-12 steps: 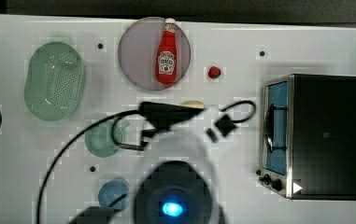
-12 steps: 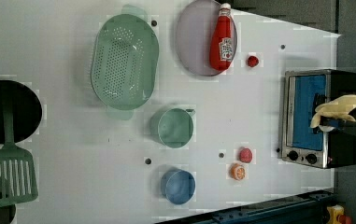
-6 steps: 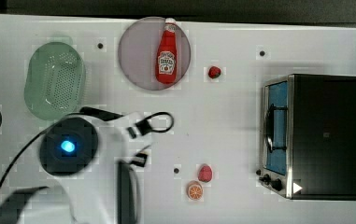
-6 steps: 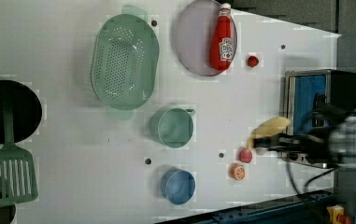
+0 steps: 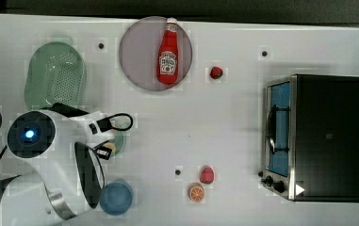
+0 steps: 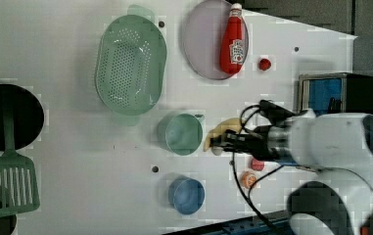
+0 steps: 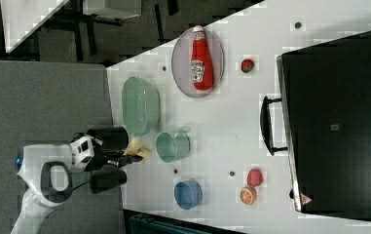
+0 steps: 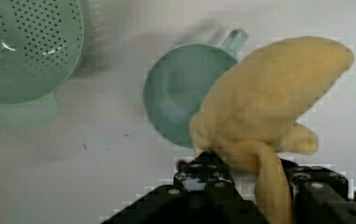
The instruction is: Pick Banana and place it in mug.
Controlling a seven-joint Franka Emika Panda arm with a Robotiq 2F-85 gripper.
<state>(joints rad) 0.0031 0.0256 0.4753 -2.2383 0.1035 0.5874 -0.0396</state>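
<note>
The pale-yellow banana is clamped in my gripper, which is shut on it. In the left view the banana hangs just off the right side of the pale-green mug, with the gripper behind it. The right view puts the banana at the left of the mug. In the wrist view the fruit overlaps the rim of the mug, whose handle points away. In the top view the arm covers most of the mug.
An oval green perforated basket lies close to the mug. A blue cup stands on its other side. A ketchup bottle lies on a plate. Also here: toaster oven, orange slice, small red fruit.
The arm has swept across the table with the banana, from near the oven to the mug's side. The mug and other objects have not moved.
</note>
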